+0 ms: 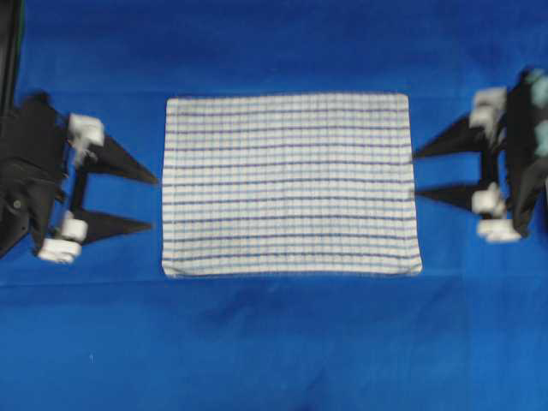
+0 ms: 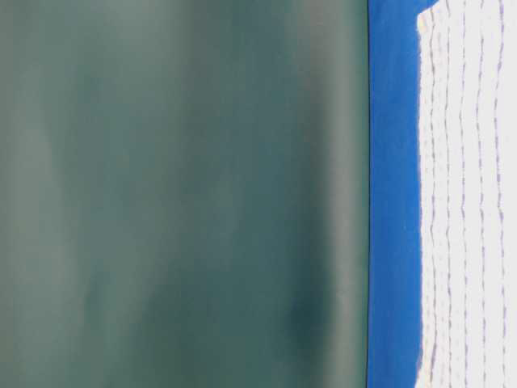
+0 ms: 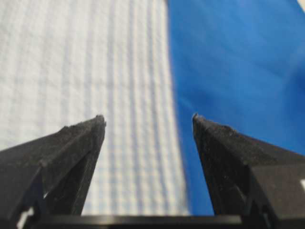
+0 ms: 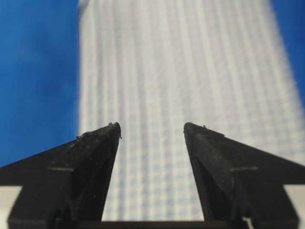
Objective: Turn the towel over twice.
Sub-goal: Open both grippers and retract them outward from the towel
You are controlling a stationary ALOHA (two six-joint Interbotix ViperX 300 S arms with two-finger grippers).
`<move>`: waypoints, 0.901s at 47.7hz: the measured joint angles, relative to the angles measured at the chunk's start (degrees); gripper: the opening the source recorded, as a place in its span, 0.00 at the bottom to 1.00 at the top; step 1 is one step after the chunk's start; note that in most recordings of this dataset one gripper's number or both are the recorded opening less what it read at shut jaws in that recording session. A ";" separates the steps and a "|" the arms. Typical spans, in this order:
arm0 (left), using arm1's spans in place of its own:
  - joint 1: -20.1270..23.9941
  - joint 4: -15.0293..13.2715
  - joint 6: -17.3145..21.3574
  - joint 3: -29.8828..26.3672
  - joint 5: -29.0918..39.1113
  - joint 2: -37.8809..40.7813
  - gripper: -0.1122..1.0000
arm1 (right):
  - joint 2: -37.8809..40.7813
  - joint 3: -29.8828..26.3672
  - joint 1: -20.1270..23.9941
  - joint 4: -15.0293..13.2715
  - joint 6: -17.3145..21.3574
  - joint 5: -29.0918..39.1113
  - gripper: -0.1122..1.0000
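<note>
White rectangular blue-striped towel [image 1: 289, 184] lying flat on the solid-blue cloth [image 1: 274, 342]; left gripper [image 1: 156, 204] and right gripper [image 1: 414, 175] flank it, fingers spread apart, holding nothing.

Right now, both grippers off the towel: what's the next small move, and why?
Probably bring both grippers in and down onto the towel's short edges. The towel lies flat and spread on the blue cloth. The left gripper and right gripper flank it with jaws open and empty, tips at the edges, so nothing is gripped yet. Whether a flip is already done, I can't tell.
</note>
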 measured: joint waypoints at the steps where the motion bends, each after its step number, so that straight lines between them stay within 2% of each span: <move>1: 0.53 0.09 1.23 0.09 0.00 -1.14 0.70 | -1.05 0.09 -0.44 -0.62 0.09 0.00 0.68; 7: 3.52 0.00 7.82 0.53 0.00 -7.03 0.70 | -6.86 0.00 -2.81 -3.52 0.09 0.44 0.68; 13: 5.98 0.00 11.34 0.70 0.00 -10.37 0.70 | -11.69 0.18 -4.22 -5.45 0.00 0.62 0.67; 21: 8.70 0.09 12.13 1.05 0.00 -11.07 0.70 | -13.62 0.62 -5.27 -5.80 0.18 0.79 0.67; 34: 8.88 0.09 12.30 1.05 0.26 -11.34 0.70 | -13.10 0.62 -5.36 -5.80 0.26 1.05 0.67; 43: 9.05 0.09 14.06 1.58 3.16 -15.56 0.70 | -15.38 0.62 -5.36 -5.71 0.35 5.54 0.66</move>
